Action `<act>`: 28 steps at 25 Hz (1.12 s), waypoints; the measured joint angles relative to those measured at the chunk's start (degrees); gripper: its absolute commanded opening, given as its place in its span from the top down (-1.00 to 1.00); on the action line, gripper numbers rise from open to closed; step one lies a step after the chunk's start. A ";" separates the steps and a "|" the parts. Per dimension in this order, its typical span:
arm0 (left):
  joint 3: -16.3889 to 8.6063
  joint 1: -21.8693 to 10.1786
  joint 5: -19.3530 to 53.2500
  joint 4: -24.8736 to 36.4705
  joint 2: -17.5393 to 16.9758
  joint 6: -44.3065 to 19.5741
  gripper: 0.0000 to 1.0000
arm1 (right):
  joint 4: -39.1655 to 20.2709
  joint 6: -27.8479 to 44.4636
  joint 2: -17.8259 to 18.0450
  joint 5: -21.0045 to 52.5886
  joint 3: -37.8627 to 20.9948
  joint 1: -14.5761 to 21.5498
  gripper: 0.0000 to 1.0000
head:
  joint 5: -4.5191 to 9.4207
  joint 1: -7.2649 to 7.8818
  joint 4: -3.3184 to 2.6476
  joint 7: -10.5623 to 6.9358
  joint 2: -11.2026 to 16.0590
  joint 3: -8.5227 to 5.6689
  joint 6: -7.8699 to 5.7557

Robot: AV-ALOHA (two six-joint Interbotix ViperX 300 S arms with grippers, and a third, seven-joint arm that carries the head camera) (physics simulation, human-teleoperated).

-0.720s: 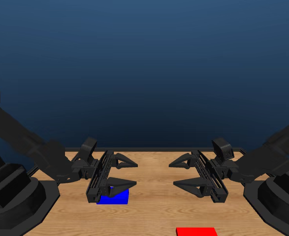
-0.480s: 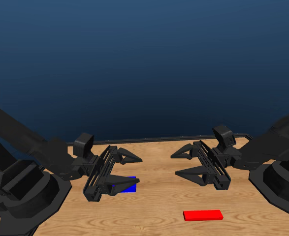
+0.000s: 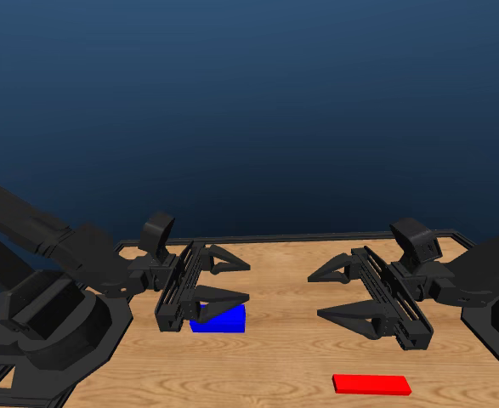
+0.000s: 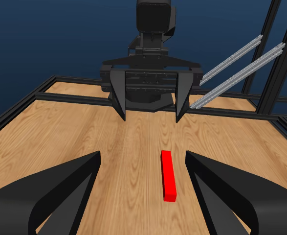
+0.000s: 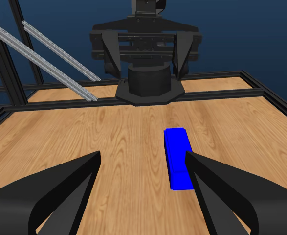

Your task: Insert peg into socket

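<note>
Both claws, left (image 3: 223, 282) & right (image 3: 338, 293), wide open, empty. Socket (image 5: 177, 156) whole only in right wrist view; peg (image 4: 168, 174) on table.

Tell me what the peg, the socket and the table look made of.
Peg: flat, uniform red with no grain or shine; probably matte plastic, though a rendering leaves that open.
Socket: flat, uniform blue with slightly darker side faces; likewise reads as matte plastic.
Table: light wood with visible wavy grain lines, smooth, not glossy, edged by a black frame.
</note>
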 measured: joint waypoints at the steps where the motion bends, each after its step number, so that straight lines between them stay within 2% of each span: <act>1: 0.25 0.44 2.83 -0.65 -1.27 0.06 -1.00 | -0.13 0.19 0.36 0.26 -0.23 -0.18 -1.00 | -0.48 0.07 0.05 0.30 1.07 -0.29 0.16; 3: 0.50 1.28 8.59 -1.44 -3.23 -0.07 -1.00 | -0.51 0.50 1.46 0.85 -1.05 -0.51 -1.00 | -1.01 0.31 0.23 0.92 3.37 -1.07 0.76; 7: 1.23 2.83 18.91 -1.39 -6.12 -1.67 -1.00 | -1.97 1.41 4.19 1.92 -3.58 -1.18 -1.00 | -0.84 0.74 0.61 1.26 7.96 -2.95 2.05; 14: 3.58 4.81 30.22 0.41 -6.54 -5.79 -1.00 | -4.53 3.98 8.01 1.57 -5.78 -2.91 -1.00 | 0.32 1.18 1.11 1.39 14.07 -5.55 4.03; 20: 5.13 7.09 33.62 2.04 -5.80 -7.62 -1.00 | -6.10 6.25 9.63 -1.04 -5.93 -4.07 -1.00 | 0.84 1.28 1.39 1.35 18.02 -7.61 5.29; 28: 5.26 9.28 32.26 4.52 0.34 -9.67 -1.00 | -6.88 8.09 10.20 -3.83 -5.02 -4.60 -1.00 | 1.11 1.10 1.41 0.41 21.58 -9.55 5.83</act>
